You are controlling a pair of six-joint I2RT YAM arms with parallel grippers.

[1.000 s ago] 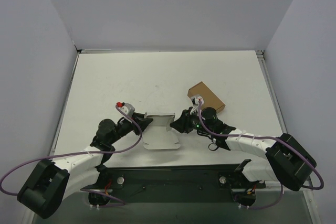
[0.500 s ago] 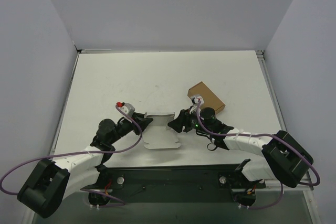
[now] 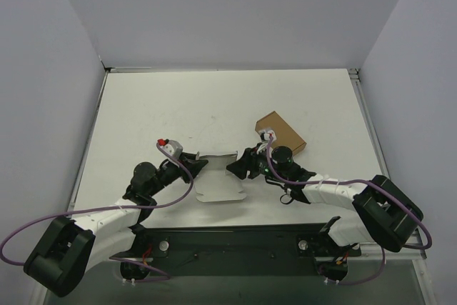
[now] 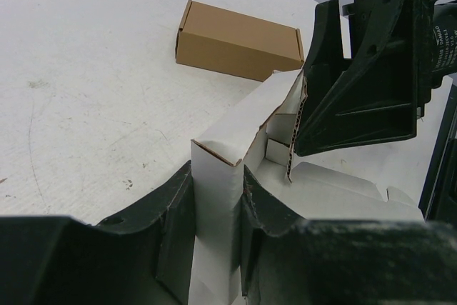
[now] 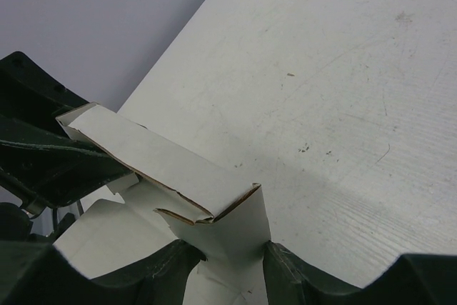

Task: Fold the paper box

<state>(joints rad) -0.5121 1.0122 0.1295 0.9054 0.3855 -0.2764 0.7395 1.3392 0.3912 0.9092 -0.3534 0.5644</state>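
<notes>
The paper box (image 3: 218, 180), a white card blank partly folded, is held up above the table between my two arms with its side walls standing up. My left gripper (image 3: 194, 168) is shut on the left wall (image 4: 214, 198), its fingers pressed on both faces. My right gripper (image 3: 239, 166) stands open around the right wall (image 5: 235, 230), which fills the gap between the fingers. The back wall (image 5: 153, 155) runs from one gripper to the other. The floor panel (image 4: 343, 187) lies flat towards the arm bases.
A small closed brown cardboard box (image 3: 280, 131) sits on the table just behind my right gripper, and also shows in the left wrist view (image 4: 239, 41). White walls enclose the table on three sides. The black base rail (image 3: 235, 237) runs along the near edge.
My right gripper has slid left up to the box's right wall and its jaws have widened. The left gripper and the box have stayed put.
</notes>
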